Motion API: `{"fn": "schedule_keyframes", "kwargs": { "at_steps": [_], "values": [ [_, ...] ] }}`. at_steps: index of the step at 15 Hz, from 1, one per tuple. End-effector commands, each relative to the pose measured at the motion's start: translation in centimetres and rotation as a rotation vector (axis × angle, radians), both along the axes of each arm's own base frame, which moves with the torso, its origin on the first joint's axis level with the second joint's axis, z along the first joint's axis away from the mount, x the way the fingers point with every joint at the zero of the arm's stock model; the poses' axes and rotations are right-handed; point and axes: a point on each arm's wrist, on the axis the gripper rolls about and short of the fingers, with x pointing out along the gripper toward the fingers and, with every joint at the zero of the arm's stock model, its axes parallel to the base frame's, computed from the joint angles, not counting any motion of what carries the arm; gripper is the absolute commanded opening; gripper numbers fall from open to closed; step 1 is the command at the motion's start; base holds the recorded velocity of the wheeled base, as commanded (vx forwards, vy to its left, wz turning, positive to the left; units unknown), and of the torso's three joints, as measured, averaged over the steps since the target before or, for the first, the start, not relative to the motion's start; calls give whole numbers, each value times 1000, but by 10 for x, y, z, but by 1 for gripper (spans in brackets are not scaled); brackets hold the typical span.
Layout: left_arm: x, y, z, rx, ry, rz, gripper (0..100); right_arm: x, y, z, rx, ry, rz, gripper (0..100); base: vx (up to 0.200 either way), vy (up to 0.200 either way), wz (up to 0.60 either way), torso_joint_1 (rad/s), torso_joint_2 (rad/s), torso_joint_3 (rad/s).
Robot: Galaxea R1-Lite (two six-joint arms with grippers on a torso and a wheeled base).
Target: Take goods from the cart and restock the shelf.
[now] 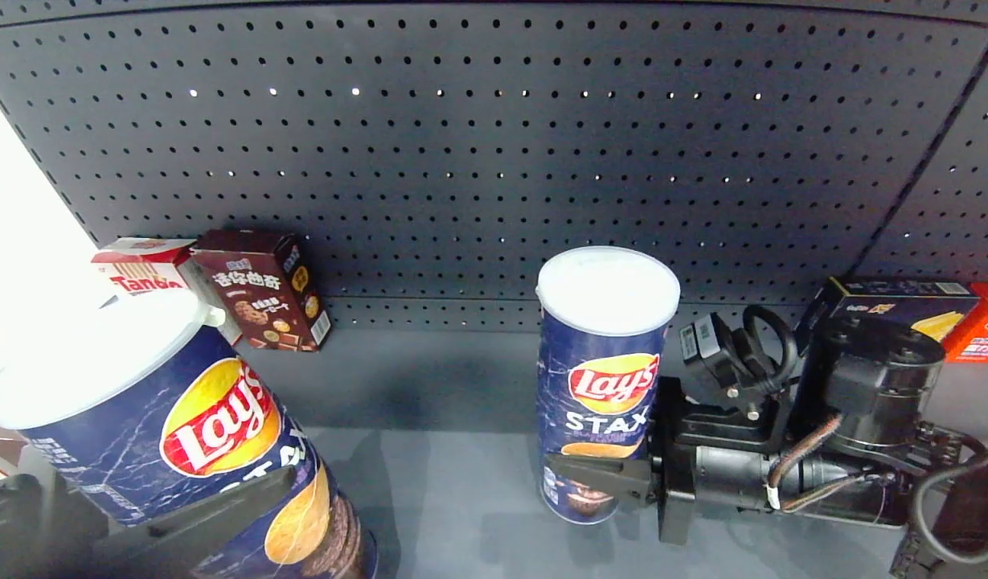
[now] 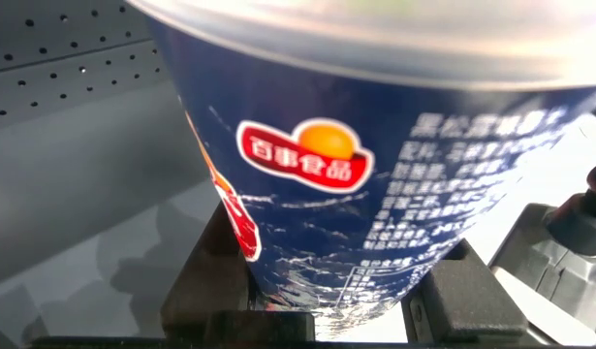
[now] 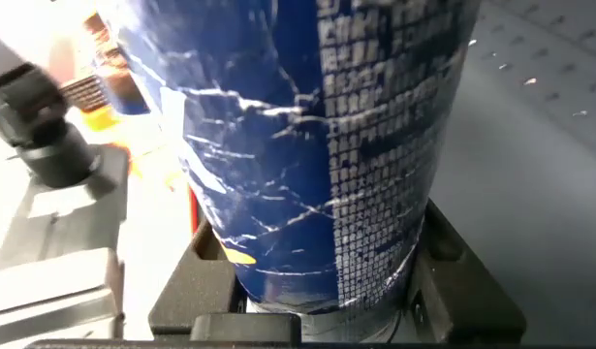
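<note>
My left fingers [image 2: 215, 291] clamp a tilted chips can [image 1: 164, 418] at the shelf's [image 1: 445, 482] front left corner; my right fingers [image 3: 453, 286] grip a second can [image 1: 602, 378], upright mid-shelf.

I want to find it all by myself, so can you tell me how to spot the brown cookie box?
Find the dark pegboard wall behind the shelf, then look along its foot toward the robot's left. Two small boxes sit there side by side; the brown cookie box is the dark one with cookie pictures, just right of the red-and-white box.
</note>
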Motion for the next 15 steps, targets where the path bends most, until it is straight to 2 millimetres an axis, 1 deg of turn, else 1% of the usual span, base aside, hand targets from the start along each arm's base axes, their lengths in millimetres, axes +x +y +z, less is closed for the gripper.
{"fn": "schedule_keyframes", "kwargs": {
  "at_steps": [1,4,11,13,15],
  "values": [
    [-1,1,0,-2,-2,1,0,-13,0,-6,-19,18,18,0,0,0,0,0,0,0],
    [-1,1,-2,1,3,1,0,-16,3,-13,-40,33,8,0,0,0,0,0,0,0],
    [-1,1,-4,6,10,5,0,-10,11,-28,-68,56,-10,0,0,0,0,0,0,0],
    [-1,1,-5,7,12,5,0,-12,12,-29,-68,57,-2,0,0,0,0,0,0,0],
    [-1,1,-7,11,17,5,0,-14,12,-36,-85,75,2,0,0,0,0,0,0,0]
  ]
}}
